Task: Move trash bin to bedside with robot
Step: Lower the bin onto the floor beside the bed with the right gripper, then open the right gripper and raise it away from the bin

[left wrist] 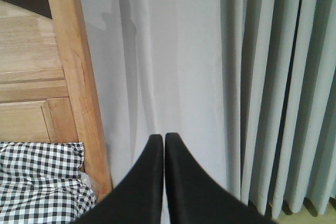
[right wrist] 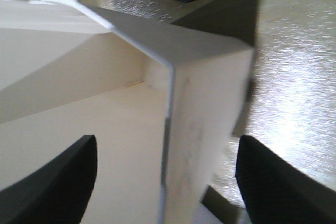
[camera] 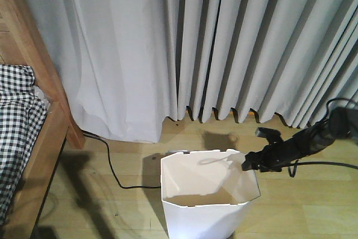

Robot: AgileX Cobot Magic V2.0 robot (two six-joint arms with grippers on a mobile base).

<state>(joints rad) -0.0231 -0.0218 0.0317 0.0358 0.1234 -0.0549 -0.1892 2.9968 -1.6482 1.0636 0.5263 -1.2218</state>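
Note:
The white trash bin (camera: 204,208) stands upright on the wooden floor, its angular rim and cream inside facing me. My right gripper (camera: 246,163) reaches in from the right at the bin's right rim. In the right wrist view that gripper (right wrist: 167,145) is open, one finger inside the bin and one outside, the thin wall (right wrist: 168,145) between them and untouched. The bedside (camera: 39,138), a light-brown frame with checked bedding (camera: 17,116), lies at the far left, well apart from the bin. My left gripper (left wrist: 160,137) is shut and empty, held up facing the curtain beside the bed post (left wrist: 79,87).
Long pale curtains (camera: 224,43) hang across the back down to the floor. A loose black cable (camera: 112,169) runs over the floor between bed and bin. Another black cable (camera: 324,165) trails from my right arm. Bare wooden floor (camera: 313,205) lies right of the bin.

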